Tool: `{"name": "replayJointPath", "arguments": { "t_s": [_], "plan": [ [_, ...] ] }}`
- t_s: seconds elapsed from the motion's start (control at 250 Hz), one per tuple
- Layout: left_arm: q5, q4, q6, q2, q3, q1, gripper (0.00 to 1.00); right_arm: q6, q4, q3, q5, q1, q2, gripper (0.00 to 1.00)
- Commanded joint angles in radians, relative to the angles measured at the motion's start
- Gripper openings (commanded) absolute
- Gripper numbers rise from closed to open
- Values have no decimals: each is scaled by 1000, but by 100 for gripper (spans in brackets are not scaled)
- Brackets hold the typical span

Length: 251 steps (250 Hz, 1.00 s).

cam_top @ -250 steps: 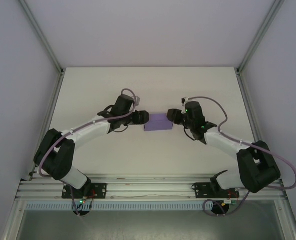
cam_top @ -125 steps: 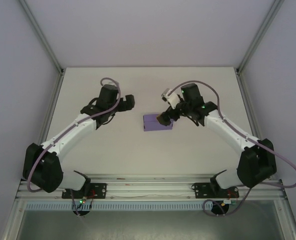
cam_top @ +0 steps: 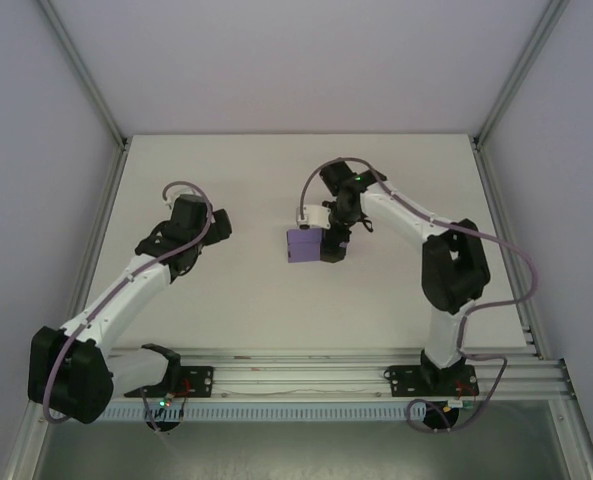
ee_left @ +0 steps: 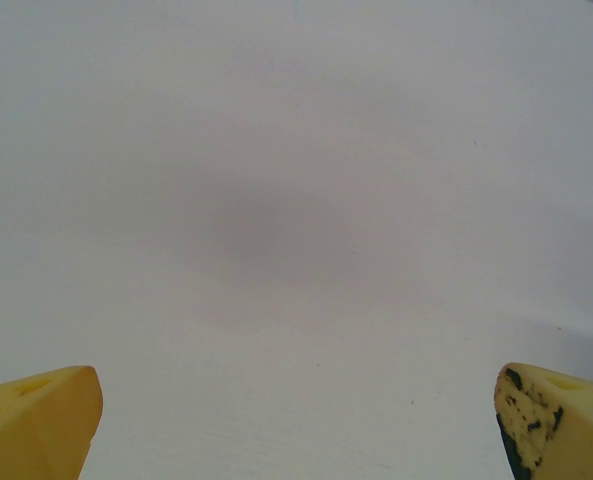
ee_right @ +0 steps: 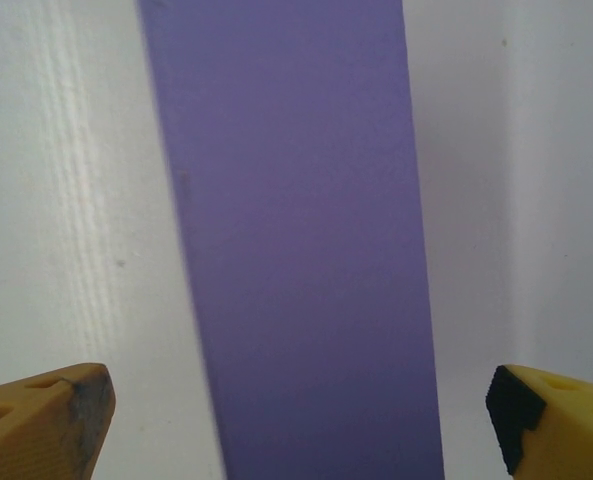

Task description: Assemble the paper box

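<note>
Paper box (cam_top: 309, 245) sits flat on the worktop (cam_top: 236, 300), roughly mid-table, a purple rectangle. Right claw (cam_top: 334, 243) is over the box's right end, pointing down, jaws apart, gripping nothing. In the right wrist view the box runs as a purple strip up the middle between the two yellow fingertips (ee_right: 51, 415). White worktop shows on both sides, so neither tip touches the card. Left claw (cam_top: 216, 226) is well off to the left of the box, jaws spread wide over bare worktop, holding nothing.
</note>
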Motion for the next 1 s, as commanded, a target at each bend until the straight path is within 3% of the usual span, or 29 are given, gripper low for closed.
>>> {"name": "replayJointPath", "arguments": {
  "t_s": [0.0, 0.148, 0.316, 0.472, 0.592, 0.727, 0.887, 0.999],
  "plan": [
    [-47, -30, -12, -25, -12, 5, 100, -12, -8, 44, 129, 25, 48, 91],
    [-59, -55, -7, -41, -9, 5, 100, 3, 30, 62, 145, 41, 99, 83],
    [-49, -46, -5, -71, -30, 6, 100, 14, 58, 50, 152, 56, 99, 53],
    [-64, -67, 7, -112, -33, 6, 100, 50, 114, 24, 210, 67, 72, 47],
    [-69, -58, -3, -154, -54, 6, 100, 84, 317, -72, 318, 83, 18, 43],
    [-66, -39, -14, -189, -78, 6, 100, 33, 551, -189, 529, 122, -13, 41],
    [-55, -38, -29, -201, -94, 6, 100, 73, 527, -212, 592, 152, -8, 49],
    [-45, -55, -33, -197, -92, 6, 100, 114, 516, -259, 597, 171, -28, 70]
  ]
}}
